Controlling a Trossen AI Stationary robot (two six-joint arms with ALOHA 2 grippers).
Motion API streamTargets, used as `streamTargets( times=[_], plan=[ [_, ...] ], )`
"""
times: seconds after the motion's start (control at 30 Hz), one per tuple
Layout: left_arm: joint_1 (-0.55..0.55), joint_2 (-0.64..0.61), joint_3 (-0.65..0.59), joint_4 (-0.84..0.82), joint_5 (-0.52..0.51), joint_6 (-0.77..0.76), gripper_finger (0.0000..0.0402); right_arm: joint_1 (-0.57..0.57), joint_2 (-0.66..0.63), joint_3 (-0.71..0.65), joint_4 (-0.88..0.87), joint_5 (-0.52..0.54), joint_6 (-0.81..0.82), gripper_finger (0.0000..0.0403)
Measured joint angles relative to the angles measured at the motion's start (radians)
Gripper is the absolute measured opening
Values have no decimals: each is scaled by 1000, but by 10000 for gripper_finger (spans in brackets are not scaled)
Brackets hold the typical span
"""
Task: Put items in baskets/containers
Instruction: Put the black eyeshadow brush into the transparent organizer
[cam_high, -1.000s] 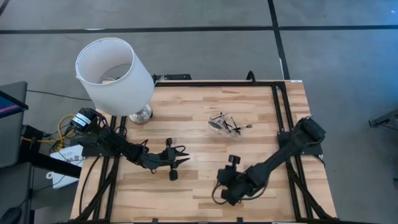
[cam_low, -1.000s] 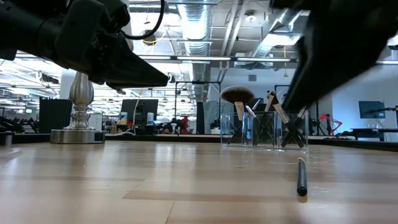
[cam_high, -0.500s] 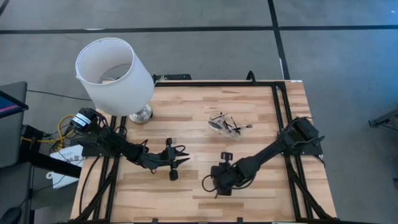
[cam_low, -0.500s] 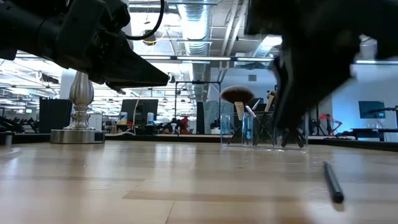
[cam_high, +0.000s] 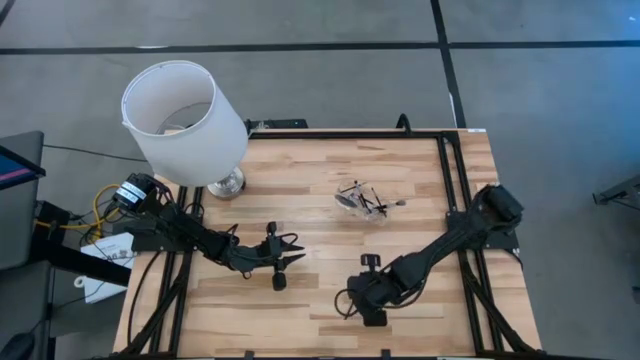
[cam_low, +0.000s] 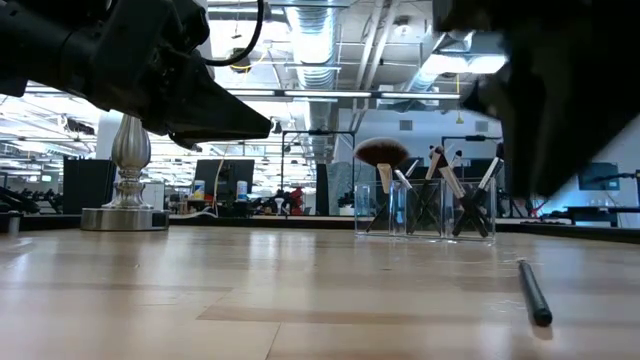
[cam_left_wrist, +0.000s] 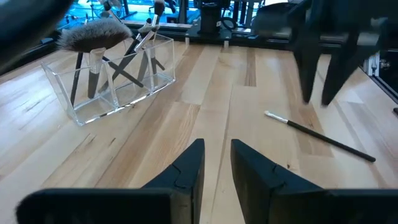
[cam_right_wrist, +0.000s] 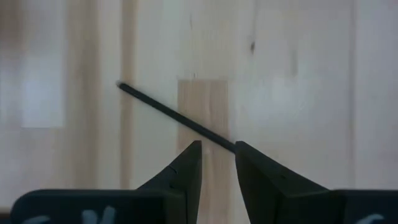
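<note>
One thin black brush (cam_right_wrist: 168, 112) lies flat on the wood by itself, also seen in the low view (cam_low: 534, 292) and the left wrist view (cam_left_wrist: 320, 135). My right gripper (cam_right_wrist: 217, 152) hangs open just above it, pointing down near the table's near edge (cam_high: 352, 305); one end of the brush runs under a fingertip. The clear tray (cam_left_wrist: 112, 81) stands mid-table (cam_high: 362, 203) with several brushes upright in it, among them the fluffy one (cam_low: 381, 153). My left gripper (cam_left_wrist: 216, 149) waits open above the table's left half (cam_high: 298, 255).
A white-shaded lamp (cam_high: 185, 120) stands on its silver base (cam_low: 125, 215) at the table's far left corner. Bare wood lies between the loose brush and the tray. The table edge runs close behind my right gripper.
My right gripper has swung toward the table's left, then come back toward the right and near edge, ending a little lower. The loose brush has slid a little and turned: it pointed straight at the low camera and now lies slanted.
</note>
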Motion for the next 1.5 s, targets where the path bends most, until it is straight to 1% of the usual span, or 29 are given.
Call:
streamTargets(
  times=[0.13,0.27,0.37,0.47,0.6,0.77,0.83,0.93,1.0,1.13,1.23,1.4,1.5],
  plan=[
    [0,0,0,0,0,-4,76,10,78,0,29,6,-26,88],
    [0,0,0,0,0,-4,76,-3,136,7,47,12,-56,88],
    [0,0,0,0,0,-4,76,-10,164,6,74,56,-80,88],
    [0,0,0,0,0,-4,76,-10,168,3,128,109,-129,84],
    [0,0,0,0,0,-4,76,-25,166,-1,200,104,-202,76],
    [0,0,0,0,0,-4,76,-43,169,0,238,105,-202,70],
    [0,0,0,0,0,-4,76,-46,170,18,245,140,-196,70],
    [0,0,0,0,0,-3,76,-54,168,83,245,183,-193,72],
    [0,0,0,0,0,-3,76,-54,167,137,215,218,-193,75],
    [0,0,0,0,0,-3,76,-49,165,215,104,220,-193,89],
    [0,0,0,0,0,-3,76,-50,165,233,49,243,-191,108],
    [0,0,0,0,0,-3,76,-56,165,234,-19,235,-133,144],
    [0,0,0,0,0,-3,76,-43,148,278,-129,222,-83,154]
  ],
)
